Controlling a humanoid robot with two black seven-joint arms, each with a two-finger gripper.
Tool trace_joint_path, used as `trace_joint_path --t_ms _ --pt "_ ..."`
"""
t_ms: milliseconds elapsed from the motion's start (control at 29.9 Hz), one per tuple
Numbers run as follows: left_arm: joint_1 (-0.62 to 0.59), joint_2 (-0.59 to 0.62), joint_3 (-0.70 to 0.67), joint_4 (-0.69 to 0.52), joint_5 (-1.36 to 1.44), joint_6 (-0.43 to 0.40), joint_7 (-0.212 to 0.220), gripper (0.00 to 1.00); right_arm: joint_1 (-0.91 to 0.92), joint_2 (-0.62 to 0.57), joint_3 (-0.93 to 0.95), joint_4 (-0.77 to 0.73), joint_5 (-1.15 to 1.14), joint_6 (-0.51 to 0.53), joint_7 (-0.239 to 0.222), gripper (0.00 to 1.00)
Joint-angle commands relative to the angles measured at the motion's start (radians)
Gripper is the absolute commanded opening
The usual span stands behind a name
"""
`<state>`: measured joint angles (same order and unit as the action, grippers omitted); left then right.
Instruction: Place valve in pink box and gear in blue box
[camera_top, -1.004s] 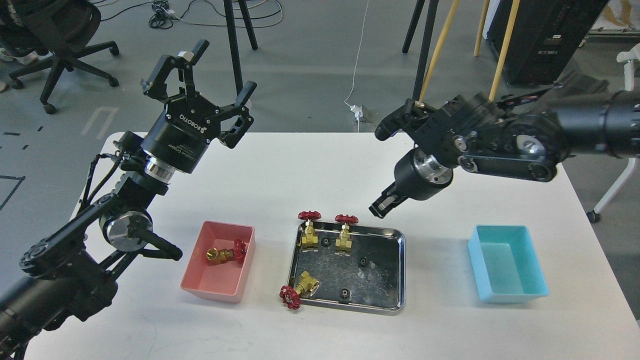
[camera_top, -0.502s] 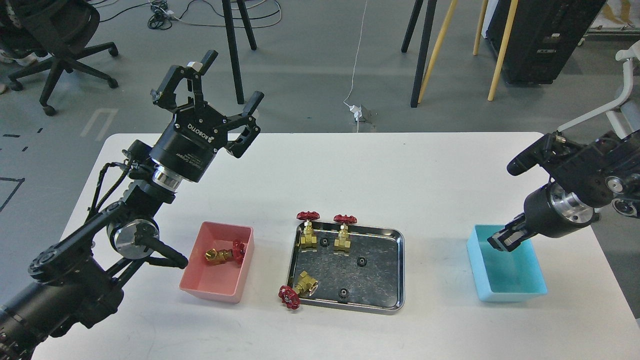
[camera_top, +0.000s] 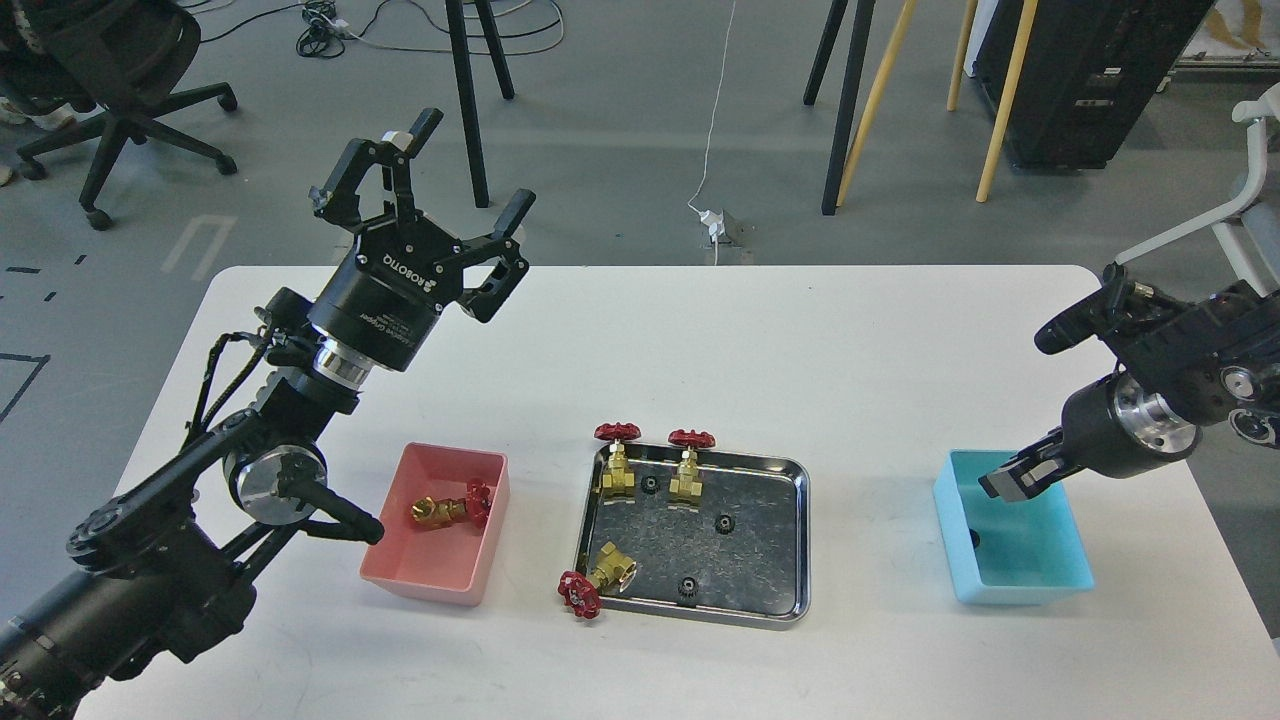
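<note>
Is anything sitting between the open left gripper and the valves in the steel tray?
Nothing visible blocks it. The left gripper hangs open above the table's far left; only bare white table lies between it and the brass, red-handled valves in the shiny steel tray.

Three containers in a row across the table (camera_top: 700, 340), left to right.

The pink box (camera_top: 402, 578) sits at the left with one valve (camera_top: 448, 507) lying in it. The steel tray (camera_top: 798, 545) is in the middle: two valves (camera_top: 617, 462) lie side by side at its back left, a third valve (camera_top: 597, 580) lies across its front-left rim, and gears (camera_top: 724, 522) rest between them on the tray floor. The blue box (camera_top: 1040, 585) is at the right, well apart from the tray, with a gear (camera_top: 973, 538) against its left wall.
</note>
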<state>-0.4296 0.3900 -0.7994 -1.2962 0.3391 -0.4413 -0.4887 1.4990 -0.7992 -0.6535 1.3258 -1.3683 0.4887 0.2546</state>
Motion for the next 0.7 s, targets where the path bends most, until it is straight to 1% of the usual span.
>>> trace_joint_path --t_ms 0,67,201,268,335,401,435,535,569,602,669 --pt "-0.015 0.012 -0.009 0.003 0.000 0.007 0.000 0.95 -0.010 -0.047 0.067 -0.008 0.049 0.000 0.000 0.87" --pt "-0.032 0.038 -0.012 0.006 0.001 0.007 0.000 0.95 -0.019 -0.090 0.168 -0.008 0.171 0.000 0.000 0.96" --pt "-0.109 0.114 0.011 0.052 0.011 -0.004 0.000 0.95 -0.078 -0.175 0.383 -0.020 0.543 -0.010 0.000 0.97" --pt "-0.150 0.148 0.020 0.090 0.009 -0.016 0.000 0.95 -0.124 -0.180 0.464 -0.048 0.731 -0.088 0.000 0.97" --pt "-0.190 0.185 0.022 0.141 0.008 -0.047 0.000 0.96 -0.166 -0.175 0.527 -0.057 0.893 -0.178 0.000 0.97" --pt "-0.240 0.207 0.043 0.192 0.000 -0.047 0.000 0.97 -0.184 -0.160 0.569 -0.057 1.056 -0.252 0.002 0.97" --pt "-0.273 0.213 0.057 0.219 -0.005 -0.047 0.000 0.97 -0.195 -0.146 0.580 -0.056 1.165 -0.271 0.011 0.97" --pt "-0.348 0.216 0.107 0.302 -0.008 -0.047 0.000 0.98 -0.236 -0.086 0.620 -0.057 1.487 -0.272 0.032 0.97" --pt "-0.362 0.214 0.124 0.328 -0.008 -0.047 0.000 0.98 -0.250 -0.065 0.636 -0.060 1.559 -0.266 0.054 0.98" --pt "-0.377 0.213 0.140 0.351 -0.015 -0.047 0.000 0.99 -0.269 -0.042 0.659 -0.063 1.604 -0.248 0.080 0.98" --pt "-0.391 0.204 0.158 0.385 -0.044 -0.047 0.000 0.99 -0.307 0.003 0.708 -0.088 1.609 -0.161 0.118 0.98"
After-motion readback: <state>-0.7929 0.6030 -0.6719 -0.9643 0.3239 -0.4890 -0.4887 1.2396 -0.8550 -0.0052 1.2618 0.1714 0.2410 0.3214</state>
